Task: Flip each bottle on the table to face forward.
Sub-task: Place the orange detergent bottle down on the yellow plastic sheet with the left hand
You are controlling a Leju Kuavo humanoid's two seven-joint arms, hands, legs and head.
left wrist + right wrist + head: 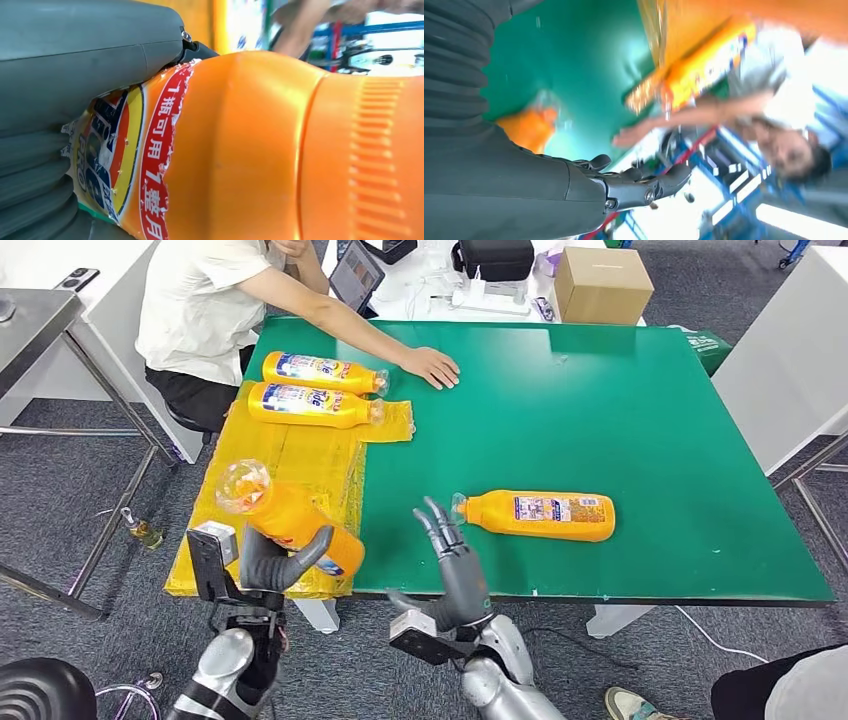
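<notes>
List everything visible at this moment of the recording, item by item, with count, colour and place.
Orange plastic bottles: four; two on the yellow sheet at the far left, one lying on the green table, one held.
Yellow plastic sheet: one, on the table's left edge.
Green table: one, centre.
Brown cardboard box: one, beyond the table.
Person's hand: flat on the table.
Left hand: grips a bottle.
Right hand: fingers spread, near the lying bottle.
</notes>
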